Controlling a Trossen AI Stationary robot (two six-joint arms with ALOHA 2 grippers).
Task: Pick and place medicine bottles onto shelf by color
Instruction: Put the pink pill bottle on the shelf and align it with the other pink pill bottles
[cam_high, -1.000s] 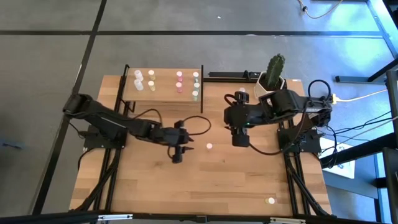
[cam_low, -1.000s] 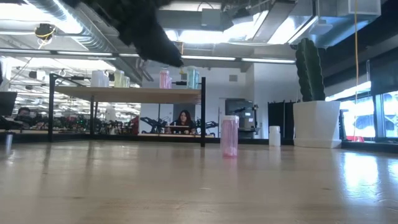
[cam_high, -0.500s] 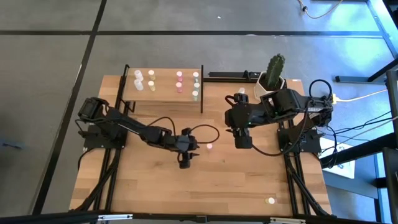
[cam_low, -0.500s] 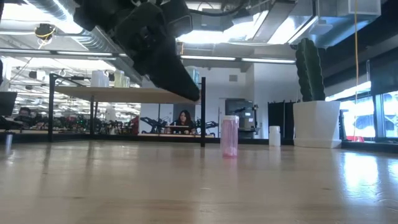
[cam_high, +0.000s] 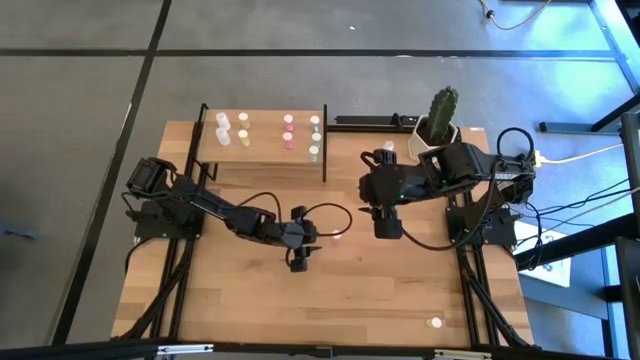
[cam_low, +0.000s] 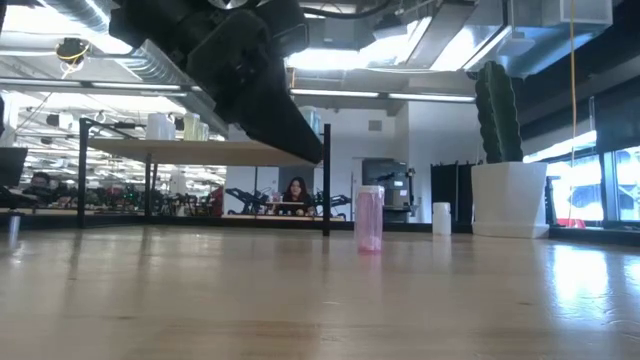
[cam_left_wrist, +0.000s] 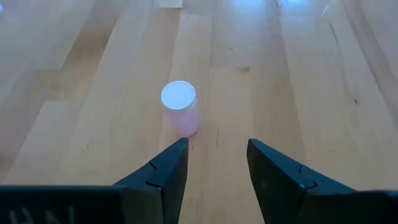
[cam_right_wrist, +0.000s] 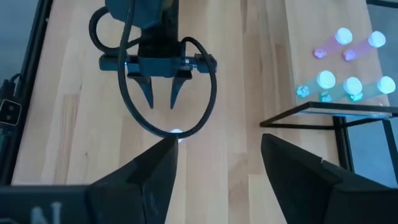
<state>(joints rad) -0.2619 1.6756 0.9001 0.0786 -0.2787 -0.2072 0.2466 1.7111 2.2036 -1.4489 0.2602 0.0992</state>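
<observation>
From above, the left gripper (cam_high: 298, 262) sits over the middle of the table (cam_high: 250, 310), its fingers apart and holding nothing, with a pink bottle (cam_high: 336, 237) standing on the wood just to its right and a little farther back. The right gripper (cam_high: 386, 226) hangs over the right half of the table, right of that bottle, its fingers spread wide and empty. The shelf (cam_high: 262, 150) at the far left carries white, yellow and pink bottles in pairs and three green ones; one more bottle (cam_high: 435, 323) stands alone near the front right corner. At table height, the pink bottle (cam_low: 369, 218) stands upright on the wood, apart from the dark arm (cam_low: 250, 80) overhead, and a white bottle (cam_low: 441, 218) stands beside the cactus pot (cam_low: 509, 200). The left wrist camera shows both fingers (cam_left_wrist: 163, 177) parted, with the pink bottle (cam_left_wrist: 180, 116) just ahead of them, untouched. The right wrist camera shows its own fingers (cam_right_wrist: 149, 177) wide apart, with the left gripper (cam_right_wrist: 160, 101) beyond them.
</observation>
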